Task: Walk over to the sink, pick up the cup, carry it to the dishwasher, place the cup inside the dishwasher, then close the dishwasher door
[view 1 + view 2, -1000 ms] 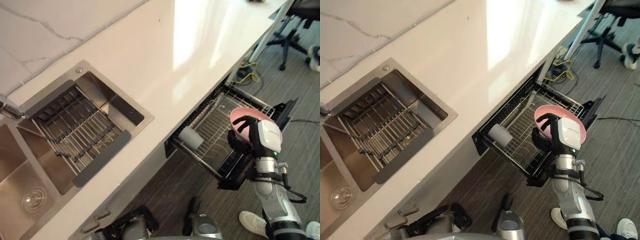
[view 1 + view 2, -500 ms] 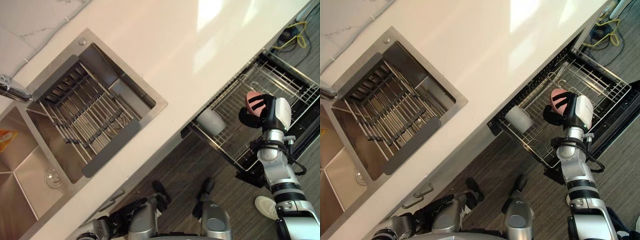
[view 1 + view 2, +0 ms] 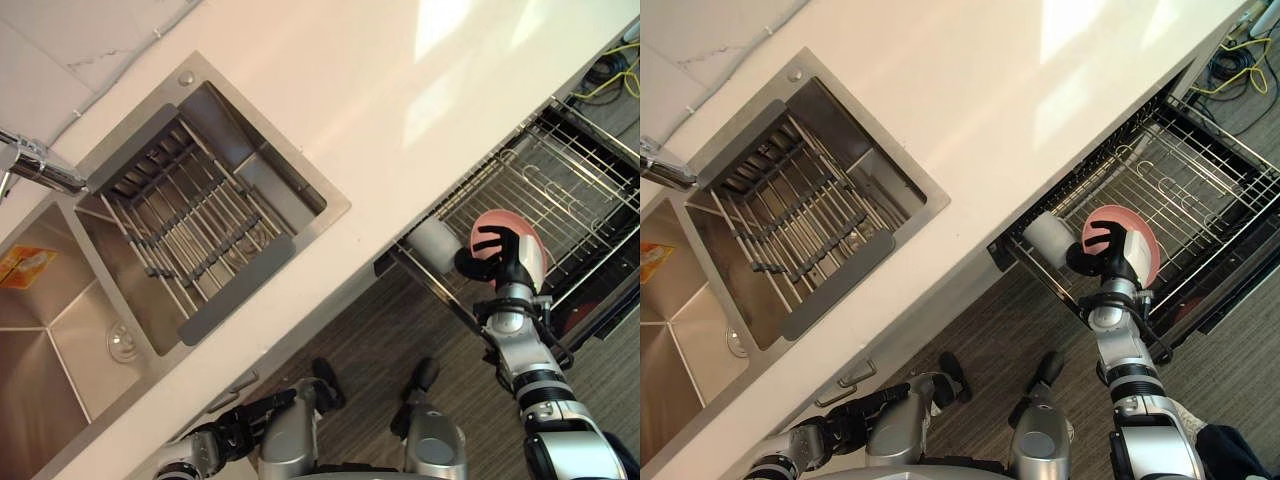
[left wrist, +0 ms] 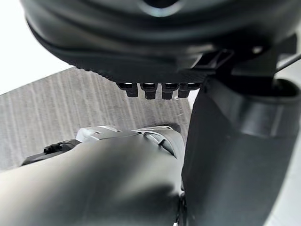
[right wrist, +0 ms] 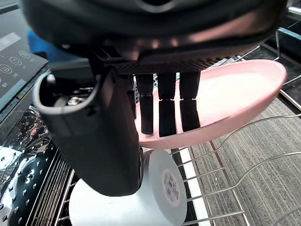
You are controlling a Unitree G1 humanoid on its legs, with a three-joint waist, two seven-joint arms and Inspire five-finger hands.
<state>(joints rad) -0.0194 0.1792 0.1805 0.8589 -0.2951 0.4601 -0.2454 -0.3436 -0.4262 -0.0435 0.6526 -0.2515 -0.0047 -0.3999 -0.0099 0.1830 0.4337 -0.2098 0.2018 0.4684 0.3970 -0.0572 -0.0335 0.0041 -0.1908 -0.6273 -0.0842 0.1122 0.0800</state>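
My right hand [image 3: 1102, 250] is shut on a pink bowl [image 3: 528, 262], fingers inside it and thumb at its rim; the right wrist view shows those fingers [image 5: 164, 108] against the bowl [image 5: 235, 94]. The bowl hangs tilted on edge over the near left corner of the pulled-out dishwasher rack [image 3: 580, 170]. Just beside and below it a white cup [image 3: 432, 243] lies on its side in the rack, and it sits close under the hand [image 5: 155, 193]. My left hand [image 3: 215, 445] hangs low by the floor, holding nothing.
A white counter [image 3: 400, 90] runs above the rack. A steel sink [image 3: 60, 330] with a wire drainer [image 3: 190, 235] and a tap [image 3: 40, 170] lies to the left. The open dishwasher door's control panel [image 5: 14, 56] is beside the rack. Yellow cables [image 3: 1230, 65] trail on the floor.
The camera has shifted. My right hand has brought the pink bowl in over the rack, tilted it on edge and moved it closer to the white cup.
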